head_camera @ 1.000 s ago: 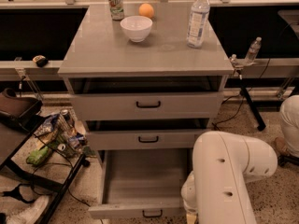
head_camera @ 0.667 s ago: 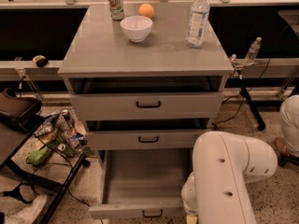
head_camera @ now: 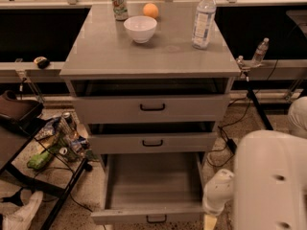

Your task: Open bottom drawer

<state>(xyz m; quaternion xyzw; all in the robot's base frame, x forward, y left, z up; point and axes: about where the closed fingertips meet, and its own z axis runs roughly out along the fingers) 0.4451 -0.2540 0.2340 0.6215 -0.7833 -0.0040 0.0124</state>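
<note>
nearest the camera, the robot's white arm (head_camera: 271,181) fills the lower right. its pincer (head_camera: 210,219) sits low, just beside the right front corner of the bottom drawer (head_camera: 153,183); whether it is wide or narrow cannot be told. the bottom drawer stands pulled well out of the cabinet, small black handle (head_camera: 156,219) forward, its plain grey inside holding nothing visible. the opening looks essentially done; the next move likely calls for lifting the pincer clear without bumping the front. above are the middle drawer (head_camera: 152,143) and top drawer (head_camera: 152,108), contents hidden. on the counter (head_camera: 105,51) farther back: a white bowl (head_camera: 140,28) that looks empty, a water bottle (head_camera: 203,18), a can (head_camera: 119,5) and an orange (head_camera: 150,10).
</note>
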